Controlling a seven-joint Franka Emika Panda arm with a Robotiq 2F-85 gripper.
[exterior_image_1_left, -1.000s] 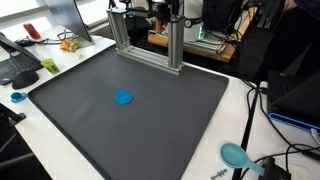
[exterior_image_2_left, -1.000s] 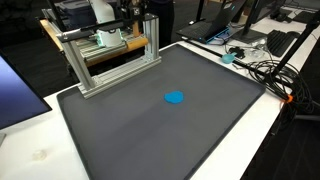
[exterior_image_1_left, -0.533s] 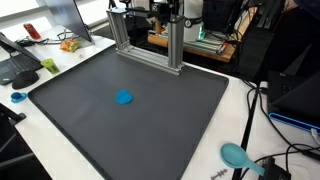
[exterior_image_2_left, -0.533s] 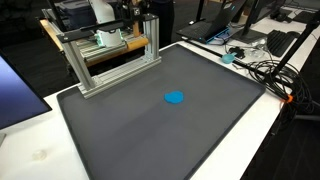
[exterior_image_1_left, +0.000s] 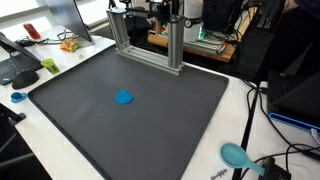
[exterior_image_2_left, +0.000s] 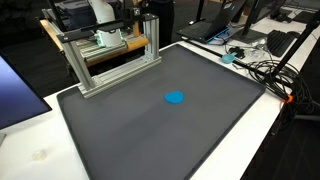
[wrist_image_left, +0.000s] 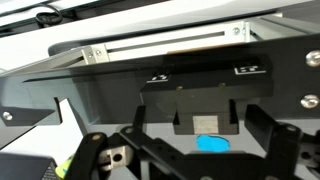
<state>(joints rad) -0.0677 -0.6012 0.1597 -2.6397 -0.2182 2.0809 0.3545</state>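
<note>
Blue disc (exterior_image_1_left: 124, 97); dk grey mat (exterior_image_1_left: 170, 120) (white table (exterior_image_1_left: 238, 118)); silver frame (exterior_image_1_left: 176, 45).

Nothing, seemingly, has shifted around the blue disc (exterior_image_1_left: 124, 97)

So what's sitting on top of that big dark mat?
A small blue disc lies flat near the middle of the mat, and a metal frame stands at its far edge. Whatever lies under the mat is covered.
</note>
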